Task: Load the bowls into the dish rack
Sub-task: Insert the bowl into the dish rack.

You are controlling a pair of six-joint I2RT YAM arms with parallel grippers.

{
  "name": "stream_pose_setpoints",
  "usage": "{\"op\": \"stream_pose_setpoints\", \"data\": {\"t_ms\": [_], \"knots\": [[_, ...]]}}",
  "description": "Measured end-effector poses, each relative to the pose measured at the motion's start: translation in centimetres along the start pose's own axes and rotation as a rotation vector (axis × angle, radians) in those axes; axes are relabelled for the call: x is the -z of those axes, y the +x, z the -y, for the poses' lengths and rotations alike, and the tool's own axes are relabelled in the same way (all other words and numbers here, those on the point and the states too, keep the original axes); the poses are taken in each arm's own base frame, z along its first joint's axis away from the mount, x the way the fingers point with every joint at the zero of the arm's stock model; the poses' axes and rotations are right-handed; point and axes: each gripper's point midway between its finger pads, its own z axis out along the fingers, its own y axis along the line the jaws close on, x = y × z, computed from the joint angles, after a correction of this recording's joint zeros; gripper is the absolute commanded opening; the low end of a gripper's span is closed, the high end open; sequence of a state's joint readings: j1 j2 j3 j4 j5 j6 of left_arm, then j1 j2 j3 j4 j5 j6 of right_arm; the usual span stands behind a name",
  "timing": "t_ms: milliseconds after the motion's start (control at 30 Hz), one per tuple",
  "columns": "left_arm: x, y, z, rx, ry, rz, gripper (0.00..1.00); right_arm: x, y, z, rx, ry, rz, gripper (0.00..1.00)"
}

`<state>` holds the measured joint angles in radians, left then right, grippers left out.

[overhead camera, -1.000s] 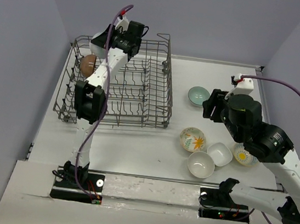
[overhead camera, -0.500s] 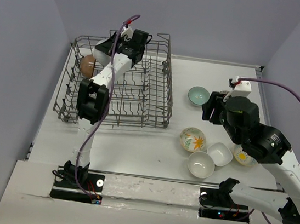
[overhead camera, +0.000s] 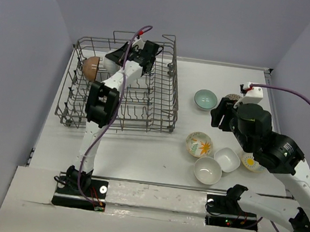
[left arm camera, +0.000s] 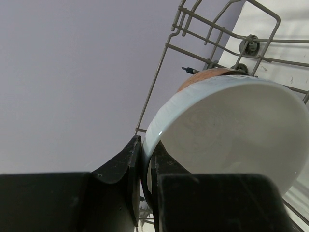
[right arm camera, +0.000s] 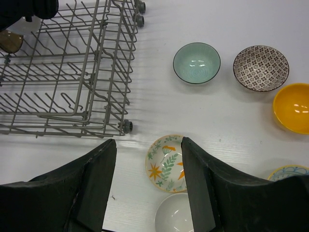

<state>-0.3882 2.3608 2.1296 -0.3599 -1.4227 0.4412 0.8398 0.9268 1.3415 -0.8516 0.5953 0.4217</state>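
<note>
Toward the far left corner of the table [overhead camera: 139,148], the left pincer [left arm camera: 146,162] is clamped on the rim of a white bowl [left arm camera: 231,130], one finger outside the wall and one inside. It holds the bowl on edge above the far side of the dish rack [overhead camera: 173,95]. A brown bowl [overhead camera: 91,67] already sits in the rack near its far left wall, close beside the held one.

Step in hand, as judged: seating the white bowl. Done well, the bowl goes down on edge into a free gap between tines next to the brown one without knocking it. The grip should part only once the wires carry the rim.

Left arm: reared up from its base, forearm reaching over the rack, wrist turned sideways.

Right pincer [right arm camera: 148,142]: fingers apart, empty, hovering above the floral bowl [right arm camera: 164,164] toward the table's right edge. The teal bowl [right arm camera: 196,63] also waits there.
</note>
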Motion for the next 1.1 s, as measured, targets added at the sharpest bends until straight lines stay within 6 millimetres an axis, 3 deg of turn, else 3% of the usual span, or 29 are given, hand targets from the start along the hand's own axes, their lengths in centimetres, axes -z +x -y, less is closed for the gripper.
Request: {"op": "stream_pose_setpoints", "data": {"t_ms": [633, 1100], "knots": [[0.5, -0.1, 1.5, -0.037, -0.033, 0.001, 0.0, 0.1, 0.4, 0.2, 0.005, 0.002, -0.004, 0.62], [1.2, 0.9, 4.0, -0.117, -0.051, 0.0, 0.0, 0.2, 0.7, 0.5, 0.008, 0.004, -0.007, 0.62]]}}
